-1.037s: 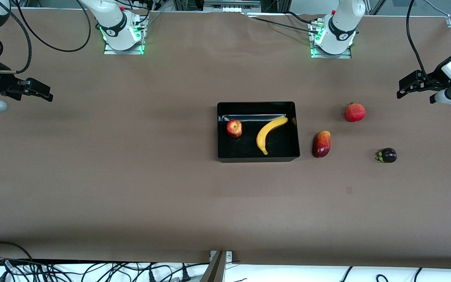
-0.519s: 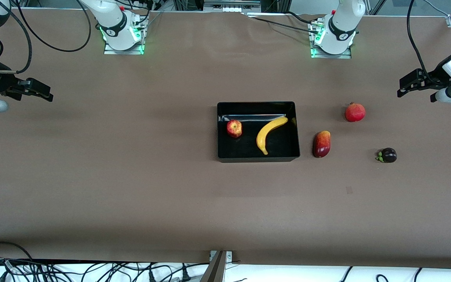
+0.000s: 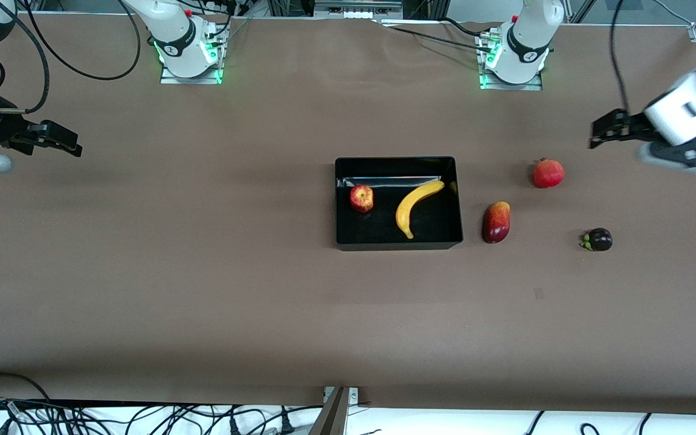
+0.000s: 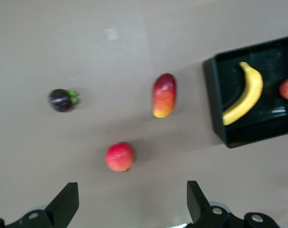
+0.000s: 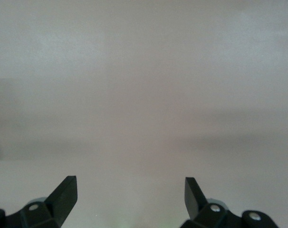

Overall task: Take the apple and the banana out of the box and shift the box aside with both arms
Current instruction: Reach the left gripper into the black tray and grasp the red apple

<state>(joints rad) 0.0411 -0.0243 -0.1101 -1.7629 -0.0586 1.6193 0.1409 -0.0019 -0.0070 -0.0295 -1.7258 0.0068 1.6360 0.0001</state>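
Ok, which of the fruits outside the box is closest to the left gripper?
The pomegranate: round, red, crowned, just under the open left gripper. The mango lies beside the box; the mangosteen sits nearer the front camera.

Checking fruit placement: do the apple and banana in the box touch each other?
Apart. The front view shows bare black floor of the box between the apple and the banana.

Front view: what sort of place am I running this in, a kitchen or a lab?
Most likely a robotics lab bench. Two arm bases are bolted to a table under a plain brown cover, loose cables run along its edge, and the fruit looks like props beside a box.
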